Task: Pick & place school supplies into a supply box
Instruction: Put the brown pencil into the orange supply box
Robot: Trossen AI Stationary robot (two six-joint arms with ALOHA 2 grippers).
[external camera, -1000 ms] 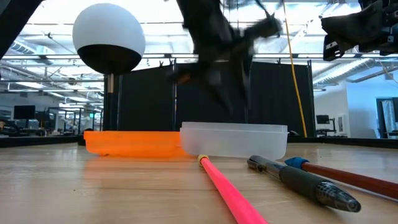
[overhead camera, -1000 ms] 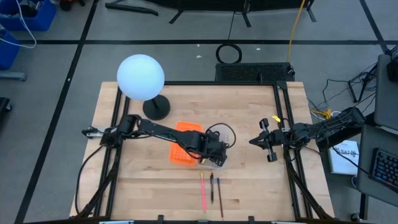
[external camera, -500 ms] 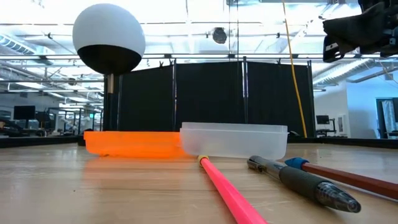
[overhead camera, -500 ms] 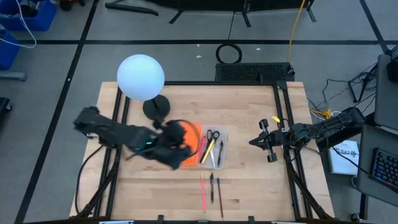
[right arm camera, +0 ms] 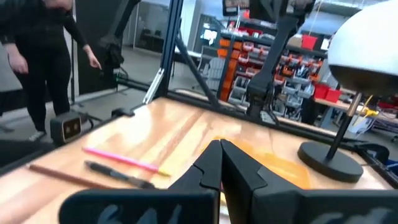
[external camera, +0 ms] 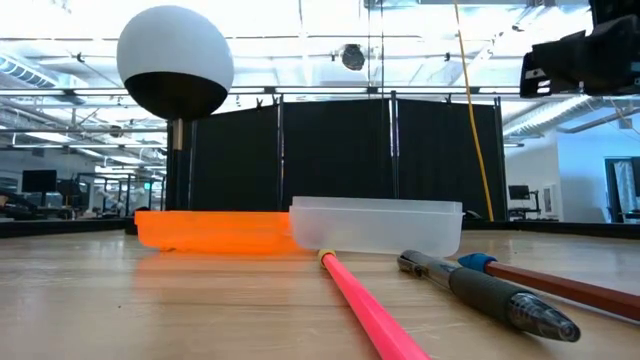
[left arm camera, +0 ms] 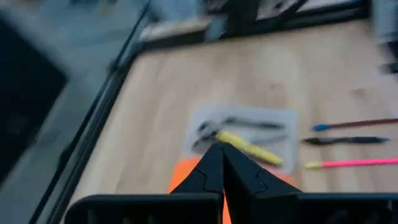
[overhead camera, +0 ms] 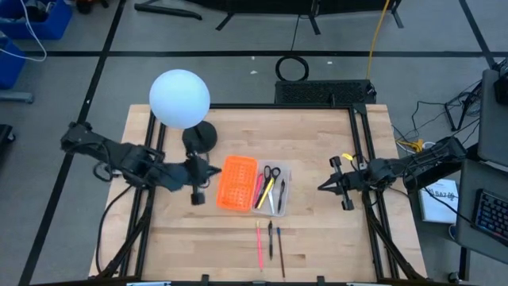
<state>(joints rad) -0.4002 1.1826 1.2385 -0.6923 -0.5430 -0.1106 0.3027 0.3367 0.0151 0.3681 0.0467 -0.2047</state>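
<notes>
We're seeing the supply box (overhead camera: 255, 184) lying open mid-frame, scissors (overhead camera: 271, 172) and a few pens sitting in its clear half. Three more pens (overhead camera: 270, 241) are waiting below it. The left claw (overhead camera: 198, 175), clenched and empty, is hanging left of the box; the right claw (overhead camera: 323, 184) is clenched too, parked at right.

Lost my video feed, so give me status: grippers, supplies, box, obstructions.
Left gripper shut, empty, beside supply box. Right gripper shut, waiting at right. Three pens loose on table. Nothing blocking.
</notes>
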